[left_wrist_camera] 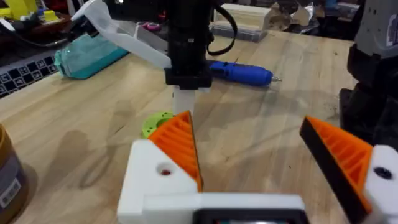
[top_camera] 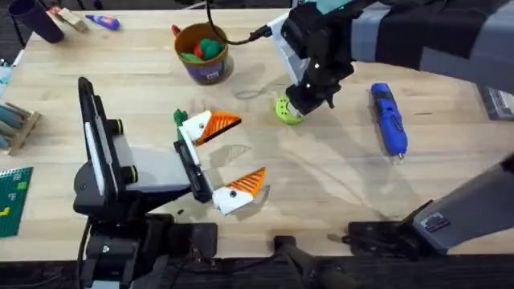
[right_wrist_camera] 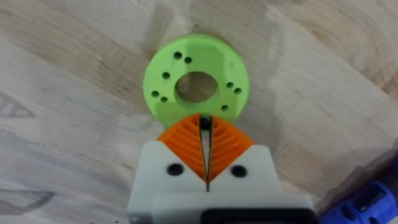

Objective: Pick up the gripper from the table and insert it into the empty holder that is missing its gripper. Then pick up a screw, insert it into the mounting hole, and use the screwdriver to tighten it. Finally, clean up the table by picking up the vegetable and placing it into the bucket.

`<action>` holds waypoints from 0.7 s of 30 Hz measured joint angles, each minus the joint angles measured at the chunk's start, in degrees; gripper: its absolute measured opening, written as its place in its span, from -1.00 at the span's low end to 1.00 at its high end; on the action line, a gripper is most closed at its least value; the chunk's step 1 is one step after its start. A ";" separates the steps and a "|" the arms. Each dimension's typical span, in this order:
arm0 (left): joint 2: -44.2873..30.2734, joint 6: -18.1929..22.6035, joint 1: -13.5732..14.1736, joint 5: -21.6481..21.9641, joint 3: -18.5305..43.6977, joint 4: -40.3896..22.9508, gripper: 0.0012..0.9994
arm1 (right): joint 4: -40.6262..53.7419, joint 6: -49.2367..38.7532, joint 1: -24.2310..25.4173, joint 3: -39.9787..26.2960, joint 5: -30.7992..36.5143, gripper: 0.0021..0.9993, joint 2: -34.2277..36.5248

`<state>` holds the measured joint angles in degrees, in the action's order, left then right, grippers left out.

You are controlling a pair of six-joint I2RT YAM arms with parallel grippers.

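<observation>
While the left gripper (top_camera: 222, 160) hovers above the table with its orange-padded fingers spread wide, the right gripper (right_wrist_camera: 205, 134) pinches a small dark screw (right_wrist_camera: 204, 124) over the green disc (right_wrist_camera: 196, 84), the blue screwdriver (top_camera: 389, 119) lying beside it.

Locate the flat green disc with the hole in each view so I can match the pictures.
Overhead: green disc right of centre, under the right claw.
Left wrist: its edge shows mid-frame, behind the left claw's orange finger.
Right wrist: centre top, just beyond the shut fingertips.
Shared landmark: the blue screwdriver.
</observation>
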<state>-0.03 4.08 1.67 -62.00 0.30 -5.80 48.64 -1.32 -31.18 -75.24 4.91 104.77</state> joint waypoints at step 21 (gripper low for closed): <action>0.00 0.00 0.00 0.00 0.00 0.00 0.97 | 3.77 0.00 0.00 -4.79 0.00 -0.99 -4.54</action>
<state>-0.03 4.08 1.67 -62.00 0.30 -5.80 52.41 -1.32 -31.18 -80.03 4.91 100.23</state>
